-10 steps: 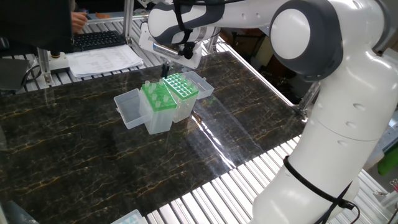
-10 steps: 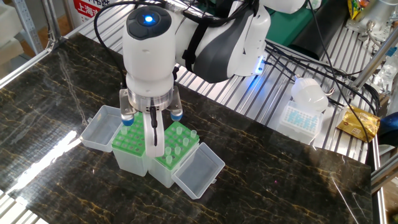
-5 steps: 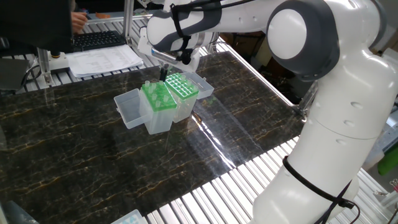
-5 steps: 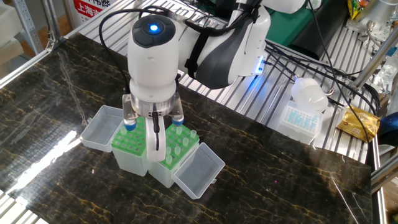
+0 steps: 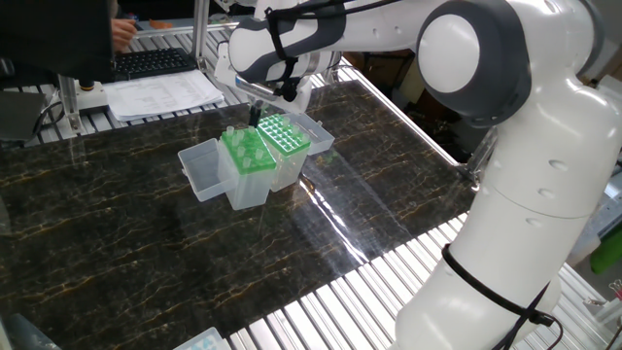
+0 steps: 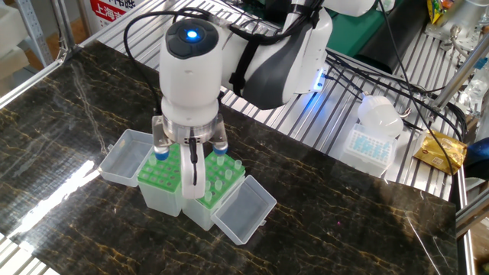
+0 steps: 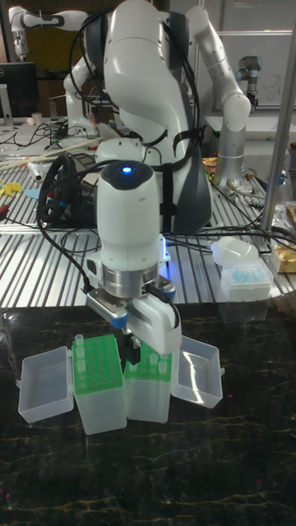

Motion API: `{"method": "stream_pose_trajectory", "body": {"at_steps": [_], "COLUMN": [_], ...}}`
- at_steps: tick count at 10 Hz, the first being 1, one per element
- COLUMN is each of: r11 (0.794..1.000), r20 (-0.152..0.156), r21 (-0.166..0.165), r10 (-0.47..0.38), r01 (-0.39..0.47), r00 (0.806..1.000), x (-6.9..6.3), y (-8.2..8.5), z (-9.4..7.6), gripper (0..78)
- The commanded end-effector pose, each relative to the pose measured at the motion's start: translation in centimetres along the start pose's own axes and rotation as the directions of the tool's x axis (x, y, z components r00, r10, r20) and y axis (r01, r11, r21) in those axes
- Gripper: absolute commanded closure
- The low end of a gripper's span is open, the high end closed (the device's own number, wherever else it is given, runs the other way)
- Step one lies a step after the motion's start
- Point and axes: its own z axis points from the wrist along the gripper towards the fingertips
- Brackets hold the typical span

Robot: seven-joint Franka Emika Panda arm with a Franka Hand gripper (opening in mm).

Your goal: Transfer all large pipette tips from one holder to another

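the gripper (image 6: pixel 191 169) hangs straight down over two tip boxes that stand side by side on the dark marbled table (image 6: pixel 344 221), its dark fingers (image 7: pixel 132 348) reaching to the seam between the two green rack plates. whether the fingers are clamped on a tip or loose, i cannot tell; the wrist body hides the tips of them in every view. just beside the gripper on one side is the holder (image 6: pixel 216 187) with several large pipette tips (image 6: pixel 227 172) standing upright in its green plate. on the other side is the second holder (image 7: pixel 99 386), with a single tip (image 7: pixel 80 340) standing at its far corner. each box's clear lid (image 6: pixel 244 208) lies open flat, outward from the gripper. well beyond the arm, off the dark top, sits another closed tip box (image 6: pixel 370 145).
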Motion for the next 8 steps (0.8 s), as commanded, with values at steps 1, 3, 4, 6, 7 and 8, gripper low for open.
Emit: {"method": "stream_pose_trajectory", "body": {"at_steps": [1,3,4,6,7,8], "r11": [1.000,1.000,1.000,1.000,1.000,1.000], "r20": [-0.001,0.007,0.009,0.012,0.013,0.013], "r21": [0.008,0.014,0.015,0.019,0.019,0.020], "r10": [0.009,0.009,0.007,0.009,0.008,0.007], "r01": [-0.009,-0.009,-0.007,-0.009,-0.008,-0.008], "r00": [1.000,1.000,1.000,1.000,1.000,1.000], "x": [0.48,0.43,0.42,0.38,0.38,0.38], "y": [0.05,0.10,0.10,0.13,0.13,0.13], "z": [-0.15,-0.19,-0.22,-0.29,-0.30,-0.30], "gripper": [76.4,76.4,76.4,76.4,76.4,76.4]}}
